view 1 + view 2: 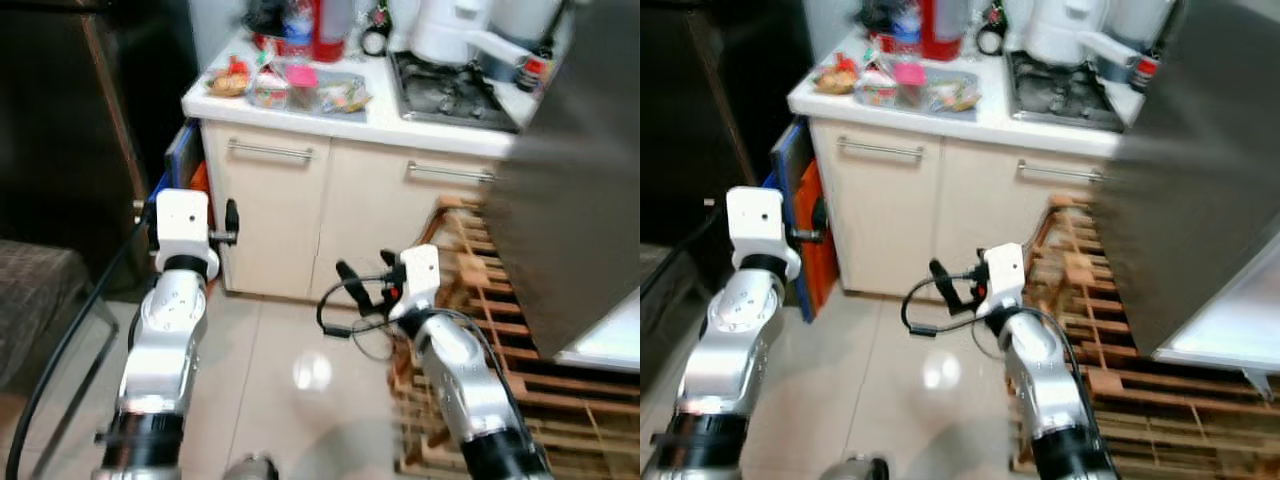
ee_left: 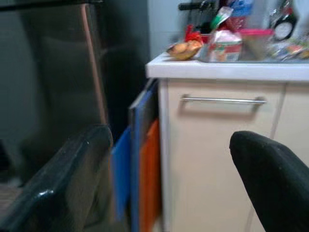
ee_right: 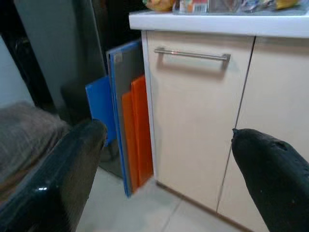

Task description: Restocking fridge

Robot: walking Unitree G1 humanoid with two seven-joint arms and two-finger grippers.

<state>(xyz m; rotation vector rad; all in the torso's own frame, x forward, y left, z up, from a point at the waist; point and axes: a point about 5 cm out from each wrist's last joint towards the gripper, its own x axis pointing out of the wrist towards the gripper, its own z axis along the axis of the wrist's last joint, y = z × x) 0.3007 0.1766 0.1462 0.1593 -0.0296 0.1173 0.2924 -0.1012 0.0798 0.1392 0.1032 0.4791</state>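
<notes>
Packaged food lies on a tray (image 1: 300,88) on the white counter (image 1: 375,122), with a red container (image 1: 328,25) and a bottle (image 1: 297,25) behind it. A tall dark fridge (image 2: 63,72) stands left of the counter. My left gripper (image 1: 232,218) is raised before the left cabinet door; in the left wrist view its fingers (image 2: 72,169) stand wide apart around nothing. My right gripper (image 1: 365,278) hovers low in front of the cabinet, open and empty, and in the right wrist view (image 3: 169,130) it faces the cabinet handle (image 3: 192,54).
Blue and orange boards (image 3: 128,125) lean in the gap between cabinet and fridge. A gas hob (image 1: 450,90) and white kettle (image 1: 445,30) sit on the counter. A wooden pallet (image 1: 480,300) lies right, below a large grey steel panel (image 1: 580,200). A brown cushion (image 1: 30,290) is left.
</notes>
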